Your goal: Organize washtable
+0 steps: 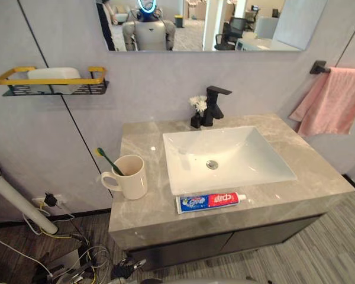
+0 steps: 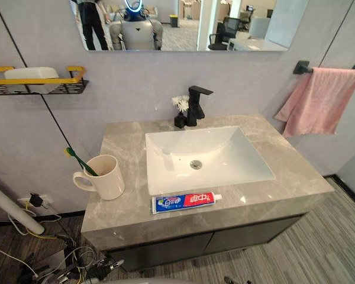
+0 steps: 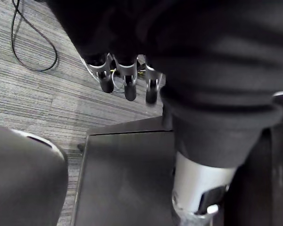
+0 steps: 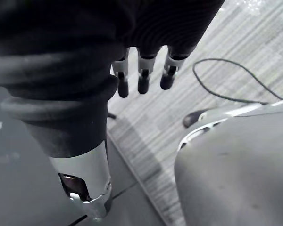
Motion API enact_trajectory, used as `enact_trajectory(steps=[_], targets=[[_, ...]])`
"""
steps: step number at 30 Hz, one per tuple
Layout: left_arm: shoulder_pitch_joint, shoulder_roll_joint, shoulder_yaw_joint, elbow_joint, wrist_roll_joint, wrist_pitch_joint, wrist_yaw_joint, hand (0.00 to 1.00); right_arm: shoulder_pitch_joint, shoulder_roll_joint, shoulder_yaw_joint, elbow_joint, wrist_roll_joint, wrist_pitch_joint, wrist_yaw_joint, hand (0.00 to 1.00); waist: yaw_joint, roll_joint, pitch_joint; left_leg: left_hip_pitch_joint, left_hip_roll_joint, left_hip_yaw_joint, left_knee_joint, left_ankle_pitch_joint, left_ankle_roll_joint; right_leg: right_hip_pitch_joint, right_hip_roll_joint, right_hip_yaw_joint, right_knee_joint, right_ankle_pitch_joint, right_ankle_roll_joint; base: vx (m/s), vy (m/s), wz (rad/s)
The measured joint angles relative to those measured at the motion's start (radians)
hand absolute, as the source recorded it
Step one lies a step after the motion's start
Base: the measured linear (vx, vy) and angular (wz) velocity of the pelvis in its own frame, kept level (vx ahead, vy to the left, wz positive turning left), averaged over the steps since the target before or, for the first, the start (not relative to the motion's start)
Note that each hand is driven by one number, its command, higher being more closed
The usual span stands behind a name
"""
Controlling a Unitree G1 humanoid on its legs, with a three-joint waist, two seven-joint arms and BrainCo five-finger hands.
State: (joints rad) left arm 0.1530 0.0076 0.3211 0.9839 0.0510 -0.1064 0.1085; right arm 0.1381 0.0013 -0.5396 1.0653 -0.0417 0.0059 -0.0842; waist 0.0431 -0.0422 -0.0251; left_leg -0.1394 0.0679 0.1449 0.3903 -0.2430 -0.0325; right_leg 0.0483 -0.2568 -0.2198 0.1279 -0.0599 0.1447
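Found left hand (image 3: 129, 77) and right hand (image 4: 144, 77) hanging low by the cabinet (image 3: 127, 179), both slack, holding nothing. Judged toothpaste (image 1: 208, 202) the likely first pick: best pinched mid-tube from above, away from the counter (image 1: 322, 177) edge. Lay flat, blue-and-red, white-capped, just before the sink (image 1: 248, 151); mug (image 1: 130, 178) with toothbrush (image 1: 108, 160) further left.

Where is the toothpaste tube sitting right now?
In the left eye view the toothpaste tube lies flat on the countertop along its front edge, just before the white sink, right of the mug.
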Motion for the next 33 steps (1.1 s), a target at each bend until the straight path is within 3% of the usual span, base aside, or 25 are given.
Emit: enact_trajectory(steps=[8, 12, 13, 17, 23, 28, 33], targets=[[-0.017, 0.042, 0.001, 0.067, -0.001, -0.005, -0.004, 0.00, -0.011, -0.008, -0.004, 0.060, 0.001, -0.001, 0.002, 0.00, -0.006, -0.005, 0.001, 0.049, -0.010, -0.081, -0.150, 0.113, -0.032, 0.020, 0.040, -0.034, -0.054, -0.020, -0.001, 0.03, -0.087, 0.14], [-0.017, 0.043, 0.044, 0.068, -0.001, -0.008, -0.018, 0.00, -0.031, -0.010, 0.000, 0.061, 0.000, -0.003, 0.024, 0.00, -0.004, -0.008, 0.025, 0.055, 0.001, -0.156, -0.148, 0.129, -0.044, 0.077, 0.072, -0.104, -0.058, -0.041, -0.043, 0.09, -0.123, 0.55], [-0.017, 0.043, 0.044, 0.069, -0.001, -0.008, -0.018, 0.00, -0.038, -0.012, 0.001, 0.061, 0.000, -0.004, 0.025, 0.00, -0.003, 0.003, 0.035, 0.049, 0.004, -0.166, -0.139, 0.129, -0.044, 0.081, 0.077, -0.112, -0.054, -0.046, -0.050, 0.00, -0.071, 0.43], [0.014, 0.032, 0.064, 0.071, -0.021, -0.007, -0.016, 0.00, -0.121, -0.031, 0.037, 0.057, 0.000, -0.023, 0.026, 0.00, 0.004, 0.015, 0.067, 0.048, 0.035, -0.153, -0.140, 0.130, -0.048, 0.070, 0.097, -0.107, -0.039, -0.052, -0.053, -0.03, -0.046, -0.02], [0.025, 0.040, 0.075, 0.088, -0.040, -0.005, -0.015, 0.00, -0.110, -0.030, 0.052, 0.059, 0.000, -0.030, 0.023, 0.00, -0.002, 0.005, 0.063, 0.103, 0.034, -0.145, -0.253, 0.181, -0.073, 0.052, 0.088, -0.105, -0.024, -0.065, -0.036, -0.01, -0.026, -0.06], [0.019, 0.046, 0.041, 0.087, -0.039, -0.004, -0.012, 0.00, -0.066, -0.030, 0.086, 0.060, 0.000, -0.029, 0.023, 0.00, -0.033, 0.003, 0.068, 0.181, 0.024, -0.168, -0.471, 0.304, -0.081, 0.055, 0.079, -0.132, -0.024, -0.065, -0.035, 0.05, -0.026, 0.20], [0.011, 0.058, -0.010, 0.085, 0.002, -0.007, -0.016, 0.00, -0.043, -0.022, 0.086, 0.059, 0.001, -0.029, 0.023, 0.00, -0.030, -0.012, 0.075, 0.202, 0.006, -0.153, -0.492, 0.307, -0.075, 0.071, 0.061, -0.119, 0.002, -0.064, -0.034, -0.01, 0.024, 0.03]])
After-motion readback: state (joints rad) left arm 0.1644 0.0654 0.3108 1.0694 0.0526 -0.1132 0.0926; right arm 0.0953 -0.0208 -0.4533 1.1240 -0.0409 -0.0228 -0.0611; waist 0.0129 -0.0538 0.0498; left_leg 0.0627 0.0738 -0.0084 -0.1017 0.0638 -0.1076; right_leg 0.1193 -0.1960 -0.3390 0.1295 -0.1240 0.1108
